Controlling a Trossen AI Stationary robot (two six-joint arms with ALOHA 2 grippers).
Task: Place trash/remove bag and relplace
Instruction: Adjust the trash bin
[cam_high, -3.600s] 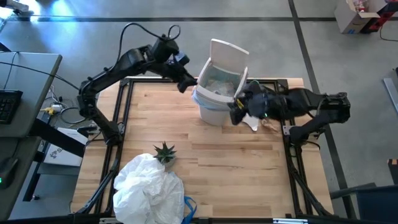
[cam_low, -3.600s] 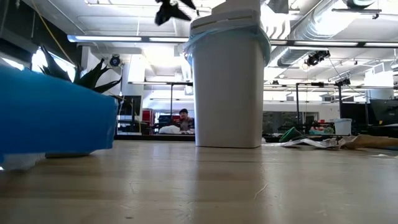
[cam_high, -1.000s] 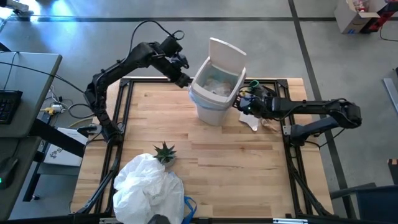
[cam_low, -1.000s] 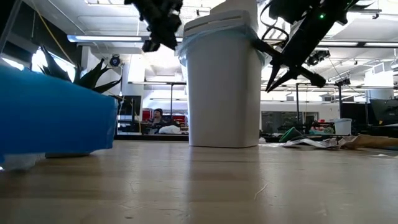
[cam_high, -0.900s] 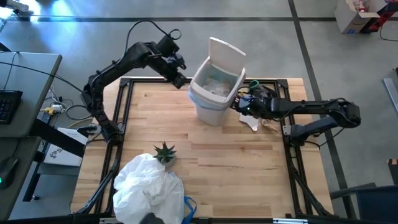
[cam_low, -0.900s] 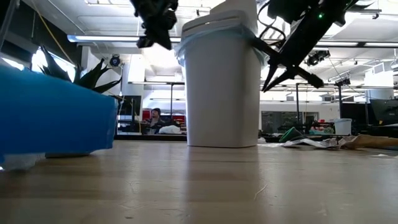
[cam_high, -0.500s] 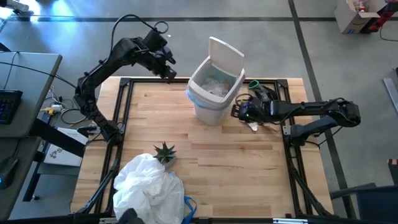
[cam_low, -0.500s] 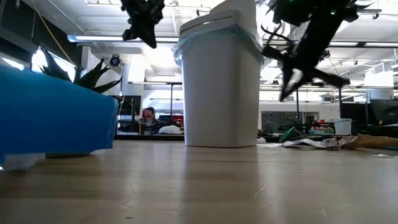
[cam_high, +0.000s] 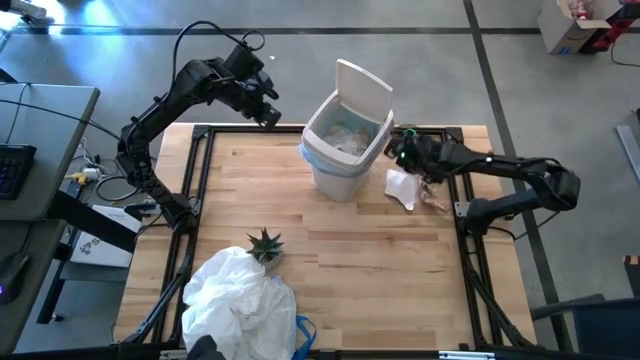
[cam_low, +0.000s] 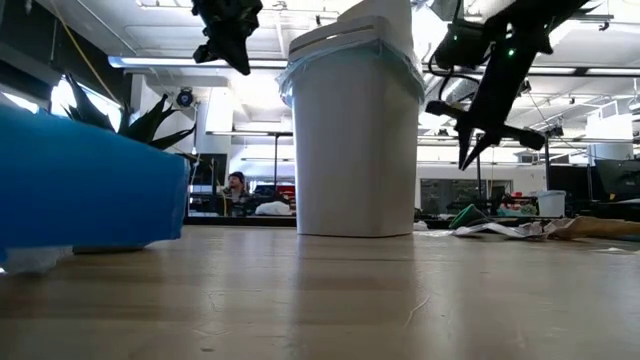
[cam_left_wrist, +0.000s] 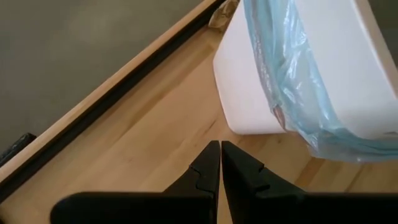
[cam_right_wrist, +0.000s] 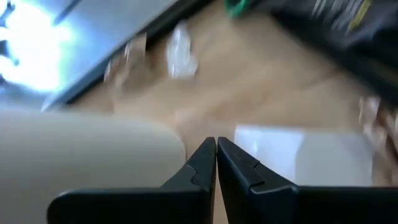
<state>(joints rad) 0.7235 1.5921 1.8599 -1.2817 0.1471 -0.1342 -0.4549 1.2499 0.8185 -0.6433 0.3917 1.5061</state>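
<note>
Hovering just beside the bin (cam_high: 345, 150) on its far right side, the right gripper (cam_high: 402, 152) sits with its fingers pinched together on nothing, above the white paper scrap (cam_high: 402, 185) that lies flat on the table (cam_high: 400, 270) close to the bin's base. More trash waits there too: a crumpled brown piece (cam_high: 437, 196) just beyond the white sheet, and from the right wrist view a clear wrapper (cam_right_wrist: 180, 46) and another brown bit (cam_right_wrist: 127, 53) near the table's edge. The left gripper (cam_high: 268, 112), equally clenched and empty, hangs off the far left corner, well apart from the bin, so it reads as waiting. The blue bag (cam_left_wrist: 292, 93) is seated in the bin with its edge folded over the rim, lid tipped up, some scraps already inside, so the step in hand looks like gathering the rest of the loose trash. To do it well, the right claw would need to spread its fingers before dropping, come down on a raised edge or crease of the paper rather than its flat middle, and pinch without dragging it into the bin wall. A flat sheet may slide instead of lifting. Carrying it high enough to clear the rim and the bag's folded edge should keep the liner from snagging. The plant (cam_high: 266, 243) and the big white bag (cam_high: 240, 300) at the near side are out of the way.
</note>
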